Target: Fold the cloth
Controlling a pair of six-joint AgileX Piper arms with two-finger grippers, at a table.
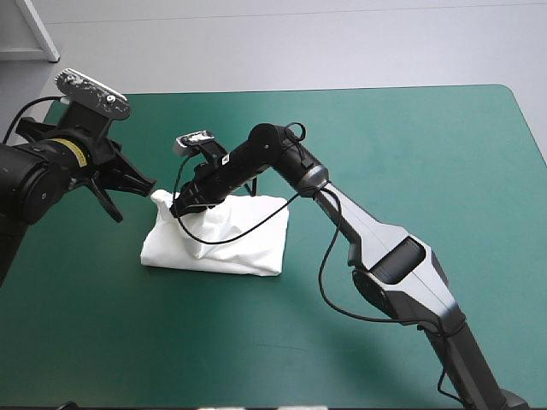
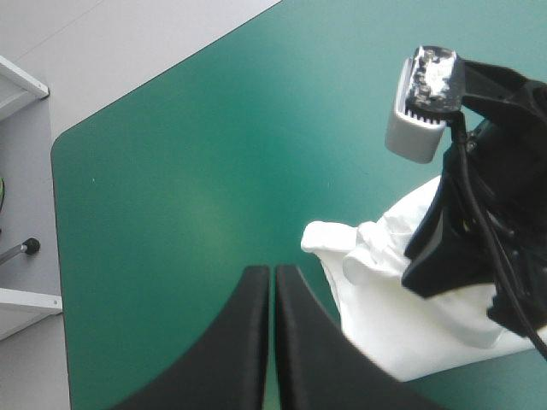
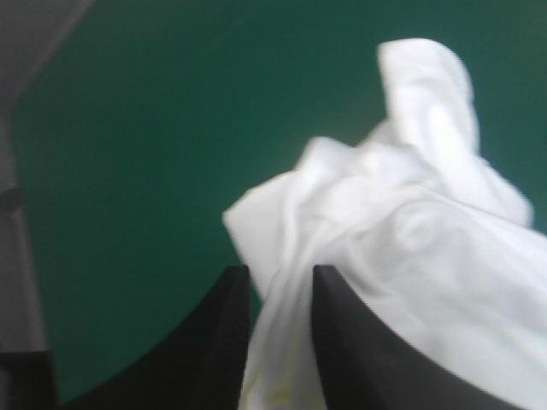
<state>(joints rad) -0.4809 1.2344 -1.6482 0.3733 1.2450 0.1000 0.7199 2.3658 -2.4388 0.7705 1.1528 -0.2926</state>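
Note:
The white T-shirt lies as a folded bundle left of the table's middle, with its left end pulled up into a peak. My right gripper reaches across the bundle from the right and is a little open around the T-shirt at that raised end, cloth passing between its fingers. My left gripper hovers just left of the peak, shut and holding nothing. In the left wrist view its fingers meet in a point over bare cover, the T-shirt beside them and the right gripper on it.
Teal-green cover stretches bare to the right of and behind the bundle. The table's far edge and its far left corner are in view, with grey floor beyond.

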